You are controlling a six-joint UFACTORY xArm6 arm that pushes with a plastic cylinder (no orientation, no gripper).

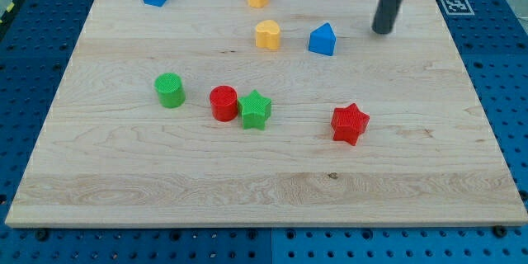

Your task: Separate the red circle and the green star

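Red circle: red ridged plastic cylinder (223, 103), mid wooden desk (429, 165), touching green star.
Green star: green ridged plastic star (256, 110), at its right.
My tip (382, 30): upper right, well apart.
Jaws: none; plain rod.

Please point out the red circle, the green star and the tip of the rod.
red circle (223, 102): camera view, on its side wall.
green star (256, 110): camera view, on its top face.
my tip (383, 30): camera view, the rod's very end.

Pale wooden board (272, 181) with fine grain; red circle (223, 103), green star (256, 110), green cylinder (170, 90), red star (349, 123), two yellow blocks (267, 35), two blue blocks (322, 40), dark rod.
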